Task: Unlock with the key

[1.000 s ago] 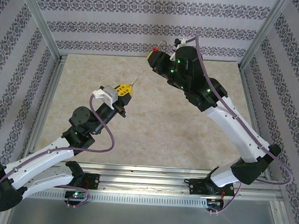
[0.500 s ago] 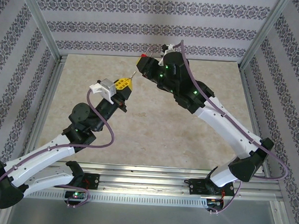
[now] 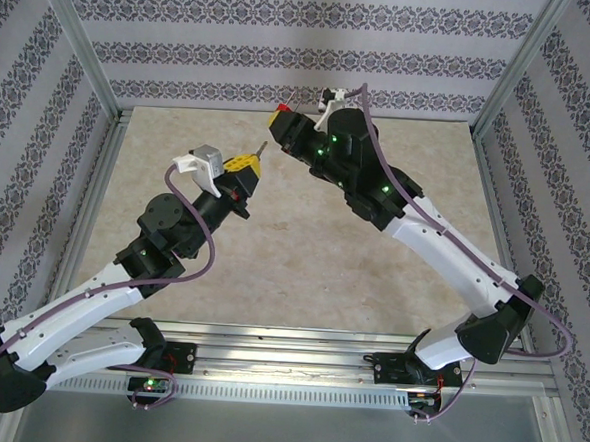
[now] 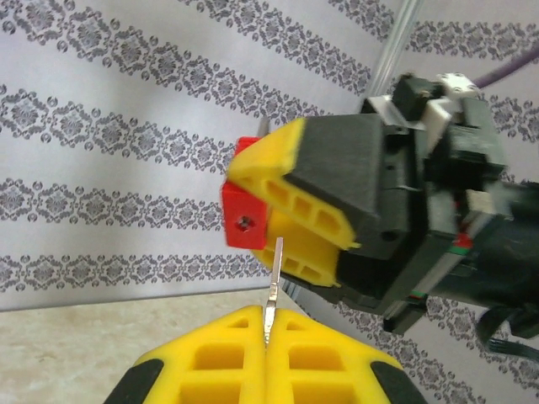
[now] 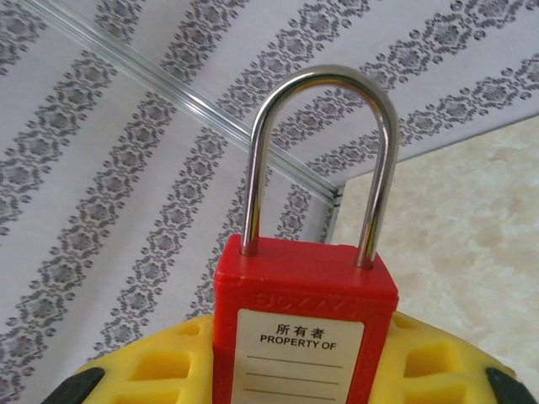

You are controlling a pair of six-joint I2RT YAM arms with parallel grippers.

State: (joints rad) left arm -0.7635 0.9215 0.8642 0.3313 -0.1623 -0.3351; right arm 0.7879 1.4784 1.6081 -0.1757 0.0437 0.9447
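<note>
Key (image 4: 271, 295) now nearer padlock (image 5: 299, 320); L fingers (image 4: 219, 362) pinch key, R fingers (image 5: 152, 370) clamp padlock.

Red padlock (image 5: 301, 324) upright in the right pincer (image 5: 296, 374)

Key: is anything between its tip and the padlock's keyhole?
Nothing visible. The key, pinched in the left hand, points up at the padlock in the right hand; only air separates its tip from the keyhole, just offset from it.
</note>
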